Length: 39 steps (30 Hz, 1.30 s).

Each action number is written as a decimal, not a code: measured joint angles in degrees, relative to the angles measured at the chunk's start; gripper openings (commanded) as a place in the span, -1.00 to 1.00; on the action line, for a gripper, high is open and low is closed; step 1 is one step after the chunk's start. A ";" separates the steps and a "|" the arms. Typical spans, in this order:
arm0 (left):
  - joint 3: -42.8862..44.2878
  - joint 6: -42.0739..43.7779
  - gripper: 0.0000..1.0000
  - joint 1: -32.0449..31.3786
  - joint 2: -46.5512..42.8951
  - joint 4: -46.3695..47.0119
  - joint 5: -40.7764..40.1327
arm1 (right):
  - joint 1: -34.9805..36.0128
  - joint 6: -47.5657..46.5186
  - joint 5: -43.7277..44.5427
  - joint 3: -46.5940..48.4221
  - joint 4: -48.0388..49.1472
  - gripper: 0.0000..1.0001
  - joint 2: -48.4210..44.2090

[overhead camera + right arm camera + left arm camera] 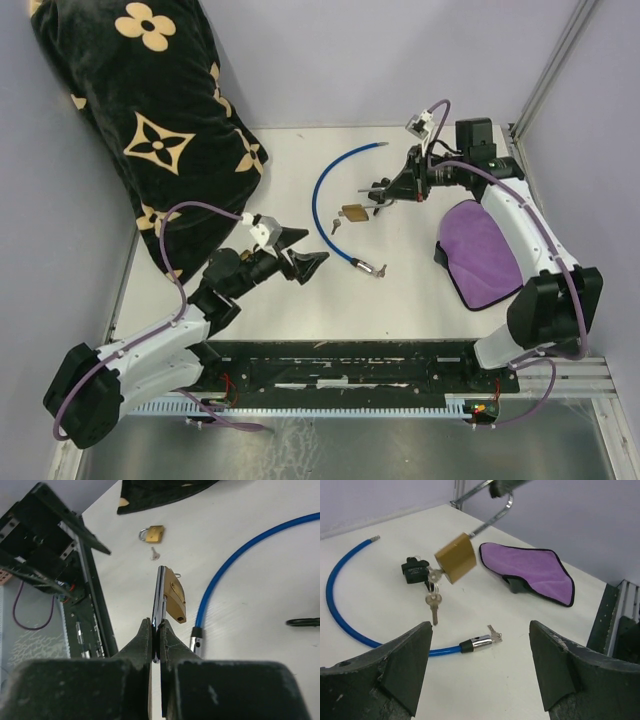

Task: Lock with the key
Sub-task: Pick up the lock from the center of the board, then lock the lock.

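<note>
Seen from above, the right gripper (380, 194) is clamped on the chrome shackle of a brass padlock (353, 212) near the table's centre, inside the curve of a blue cable (318, 200). The left gripper (314, 247) stands wide open and empty nearby, between a black flower-patterned pillow (150, 110) and a purple cloth (482, 250). The left wrist camera adds detail: the padlock (456, 557) is tilted, with a key (434, 574) at its lower corner and a second key (433, 606), and a black lock lies on the table behind. Only the right wrist camera shows a smaller brass padlock (152, 533) and a loose key (155, 555) near the pillow's edge.
</note>
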 measured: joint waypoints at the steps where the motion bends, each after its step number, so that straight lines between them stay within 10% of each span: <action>1: 0.63 -1.44 0.65 0.00 0.39 -0.79 -0.50 | 0.57 -0.02 -0.17 -1.53 -0.22 -0.96 -1.70; 11: -6.62 -55.39 0.68 -0.79 13.73 19.52 -3.91 | 3.28 -0.02 -0.72 -11.93 1.25 -0.96 -8.39; 17: -4.48 -76.43 0.84 -3.21 15.82 15.41 -8.94 | 4.42 -0.04 -0.74 -13.49 2.82 -0.96 -8.39; 39: 6.08 -98.92 0.78 -6.10 29.44 5.42 -13.73 | 4.87 0.20 -2.54 -15.98 6.71 -0.96 -8.46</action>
